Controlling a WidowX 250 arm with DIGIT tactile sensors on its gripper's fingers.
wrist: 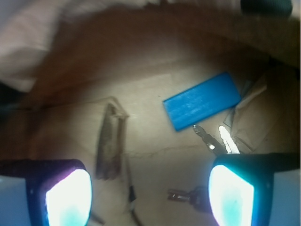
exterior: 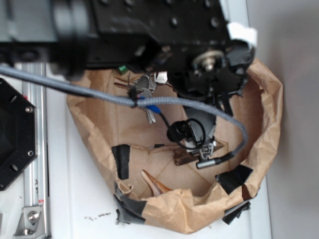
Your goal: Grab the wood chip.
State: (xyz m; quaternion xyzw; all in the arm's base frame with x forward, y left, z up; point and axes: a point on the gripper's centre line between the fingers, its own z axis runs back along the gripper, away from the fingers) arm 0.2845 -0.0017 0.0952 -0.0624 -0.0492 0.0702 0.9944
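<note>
Wood chip [wrist: 110, 141] clearest in wrist view

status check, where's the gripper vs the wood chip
Gripper open, jaws empty, hovering inside the crumpled brown paper bag. Flat dark brown bark-like wood chip on the bag floor by one fingertip, ungrasped. Blue rectangular block and metal keys nearby.

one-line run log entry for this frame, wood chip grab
phase: approach | pincer: open, empty, above bag floor | wood chip: flat on paper, nearer left finger, untouched | nearby: blue block, keys | grasp: not yet
</note>
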